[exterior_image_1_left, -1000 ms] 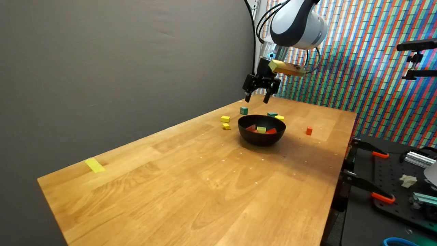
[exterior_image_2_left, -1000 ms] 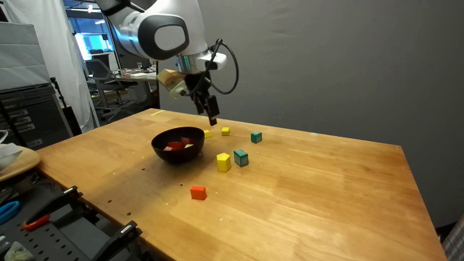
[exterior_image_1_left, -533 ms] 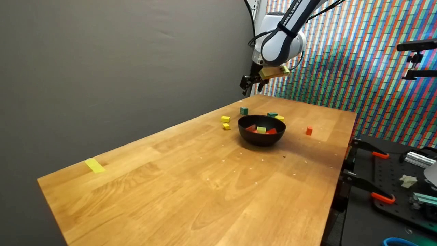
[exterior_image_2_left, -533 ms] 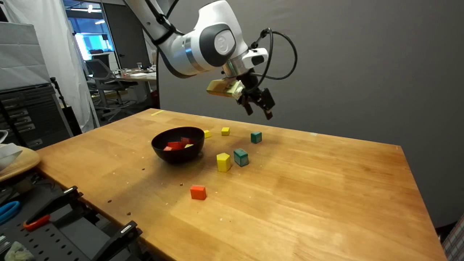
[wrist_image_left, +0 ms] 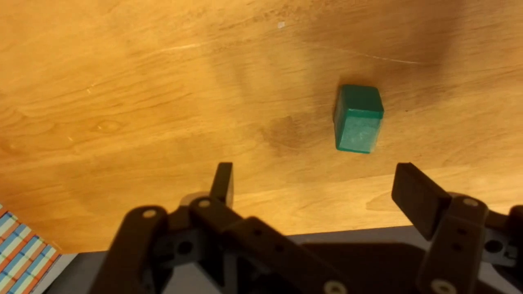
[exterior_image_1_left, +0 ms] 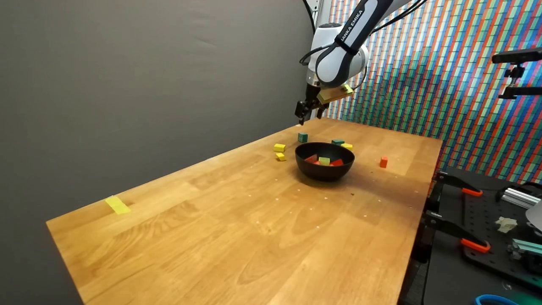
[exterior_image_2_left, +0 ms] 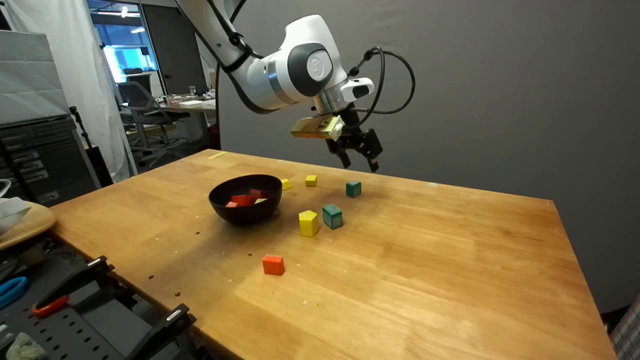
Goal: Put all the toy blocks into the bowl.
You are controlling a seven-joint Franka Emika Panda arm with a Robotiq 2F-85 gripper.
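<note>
My gripper (wrist_image_left: 314, 165) is open and empty, above the table near its back edge. A green block (wrist_image_left: 359, 122) lies on the table beyond the fingertips, nearer the right finger; it also shows in an exterior view (exterior_image_2_left: 353, 189), below the gripper. The black bowl (exterior_image_2_left: 245, 215) holds several red blocks (exterior_image_2_left: 242, 200) and a yellow one (exterior_image_1_left: 324, 161). On the table are another green block (exterior_image_2_left: 332, 217) beside a yellow block (exterior_image_2_left: 308, 224), an orange-red block (exterior_image_2_left: 273, 265), and two yellow blocks (exterior_image_1_left: 279, 147) (exterior_image_1_left: 280, 156) beside the bowl, one partly hidden behind it in an exterior view (exterior_image_2_left: 286, 184).
A flat pale-yellow strip (exterior_image_1_left: 117, 205) lies at the table's far corner. A grey wall (exterior_image_1_left: 169, 84) runs along the back edge. Clamps (exterior_image_2_left: 160, 332) and a dark perforated board (exterior_image_1_left: 482, 220) stand beside the table's side edge.
The arm has swung away from above the bowl and yellow blocks to over the lone green block, then come down slightly. The gripper stays open; the blocks and bowl have not moved.
</note>
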